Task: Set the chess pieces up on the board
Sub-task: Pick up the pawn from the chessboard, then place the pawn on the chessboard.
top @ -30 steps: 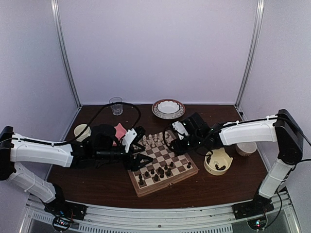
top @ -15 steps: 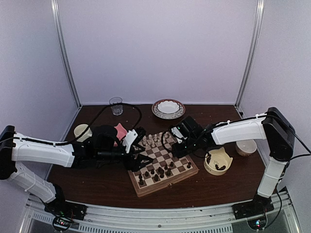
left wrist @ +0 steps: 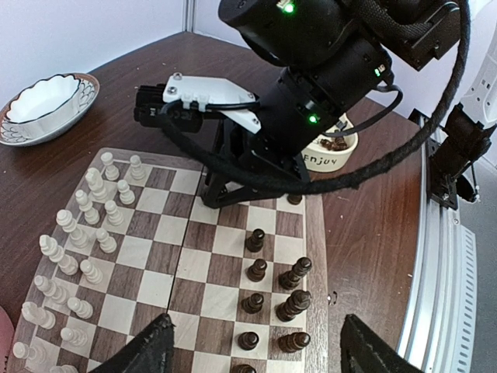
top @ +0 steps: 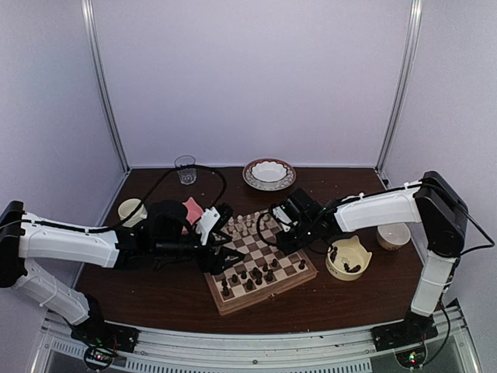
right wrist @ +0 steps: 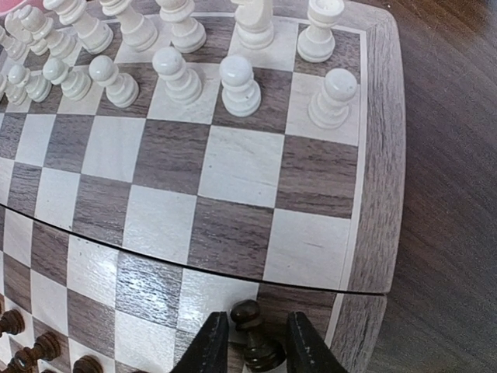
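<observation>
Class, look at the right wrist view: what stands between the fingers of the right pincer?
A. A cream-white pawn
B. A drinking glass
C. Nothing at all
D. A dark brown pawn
D: a dark brown pawn stands on the board near its edge, with one finger of the right pincer on each side of it.

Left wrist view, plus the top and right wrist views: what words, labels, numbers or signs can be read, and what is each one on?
"Enjoy": dark lettering on the side wall of the cream bowl, read in the left wrist view.
In the top view the same bowl is too small for its lettering to be read.
No other word, number, brand or sign shows in any view.
</observation>
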